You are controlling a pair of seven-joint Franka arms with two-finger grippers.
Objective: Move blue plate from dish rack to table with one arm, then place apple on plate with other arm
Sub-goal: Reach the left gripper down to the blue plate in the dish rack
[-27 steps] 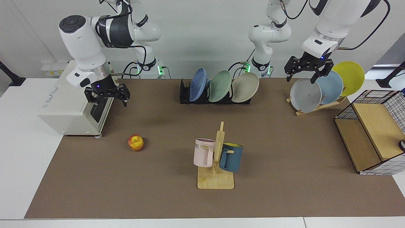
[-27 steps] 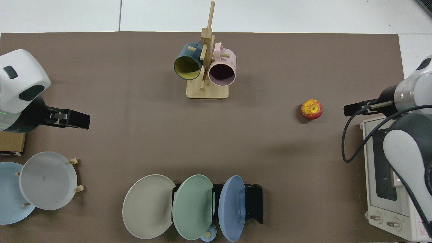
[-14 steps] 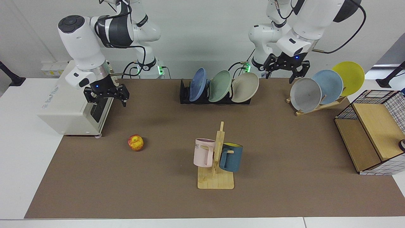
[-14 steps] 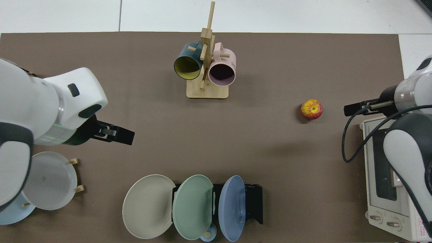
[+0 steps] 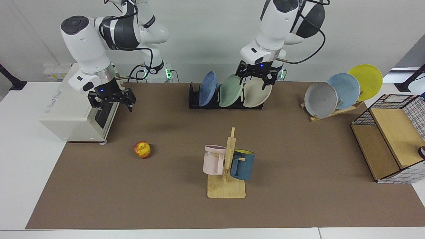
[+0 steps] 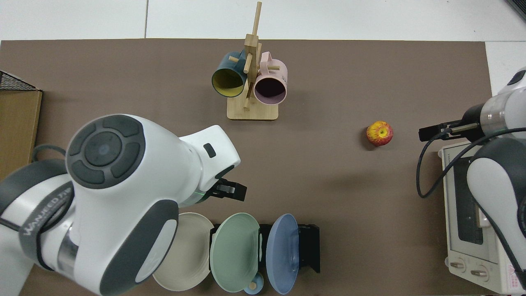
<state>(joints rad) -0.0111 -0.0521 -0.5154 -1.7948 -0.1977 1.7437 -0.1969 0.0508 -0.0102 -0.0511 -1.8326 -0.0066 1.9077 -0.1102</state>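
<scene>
The blue plate (image 5: pixel 207 88) (image 6: pixel 282 253) stands upright in the dish rack (image 5: pixel 193 100) (image 6: pixel 311 246), at the rack's end nearest the apple, beside a green plate (image 5: pixel 231 90) and a beige plate (image 5: pixel 257 92). My left gripper (image 5: pixel 253 81) (image 6: pixel 235 192) hangs open just above the green and beige plates, holding nothing and apart from the blue plate. The apple (image 5: pixel 142 149) (image 6: pixel 379 133) lies on the table (image 5: pixel 298 149). My right gripper (image 5: pixel 111 105) (image 6: pixel 429 132) waits open and empty beside the toaster oven, back from the apple.
A white toaster oven (image 5: pixel 74 109) sits behind the right gripper. A wooden mug tree (image 5: pixel 227 166) carries a pink and a dark blue mug at mid-table. A wooden plate stand (image 5: pixel 332 112) holds grey, sky-blue and yellow plates. A wire-and-wood crate (image 5: pixel 388 139) stands at the edge.
My left arm has swung from the wooden plate stand across to the dish rack, its gripper still open. The right arm, plates and apple have not moved.
</scene>
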